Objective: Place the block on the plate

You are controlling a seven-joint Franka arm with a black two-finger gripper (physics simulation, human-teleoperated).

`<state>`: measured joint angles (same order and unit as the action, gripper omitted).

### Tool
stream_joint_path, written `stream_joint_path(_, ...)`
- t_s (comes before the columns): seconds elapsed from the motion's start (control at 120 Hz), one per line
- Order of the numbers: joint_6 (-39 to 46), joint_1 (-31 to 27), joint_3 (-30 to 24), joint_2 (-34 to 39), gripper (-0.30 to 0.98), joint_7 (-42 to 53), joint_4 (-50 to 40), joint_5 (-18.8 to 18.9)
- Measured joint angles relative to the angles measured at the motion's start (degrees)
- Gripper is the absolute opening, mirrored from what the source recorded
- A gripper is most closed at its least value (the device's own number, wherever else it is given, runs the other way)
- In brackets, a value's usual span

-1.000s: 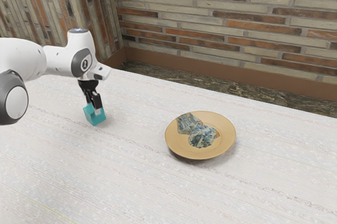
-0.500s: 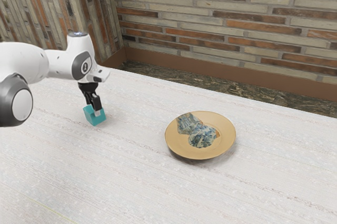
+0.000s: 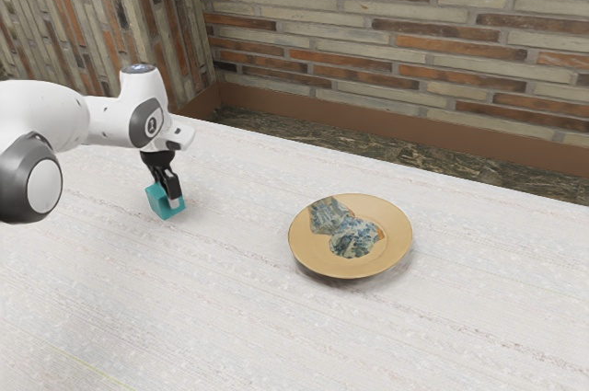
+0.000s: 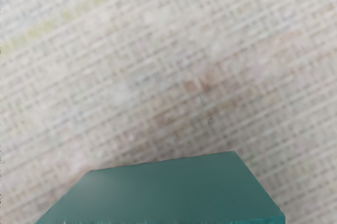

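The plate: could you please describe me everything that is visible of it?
The plate is round and tan, smooth and slightly shiny, perhaps glazed ceramic. A wide rim surrounds its shallow centre. Blue-grey mottled patches, apparently a flat decoration, run from the rim into the centre. It lies face up on the whitish table, with a soft shadow under its near edge. Only the table touches it; the block is not on it.

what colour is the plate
Tan, with a patchy blue-grey pattern across part of the plate, best seen in the exterior view.
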<state>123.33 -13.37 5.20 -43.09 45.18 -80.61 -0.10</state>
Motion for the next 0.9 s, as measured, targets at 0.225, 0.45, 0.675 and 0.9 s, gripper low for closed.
stream_joint_path(0.225,0.33,-0.10,-0.02,0.06,0.51,0.09,-0.05,-0.04)
stream_joint_path(0.45,0.36,-0.07,-0.02,0.37,0.45,0.09,-0.12,-0.06)
stream_joint_path(0.675,0.20,-0.03,0.03,0.74,0.43,0.00,-0.17,0.01)
stream_joint_path(0.9,-0.31,0.48,0.20,2.42,0.42,-0.34,-0.51,0.44)
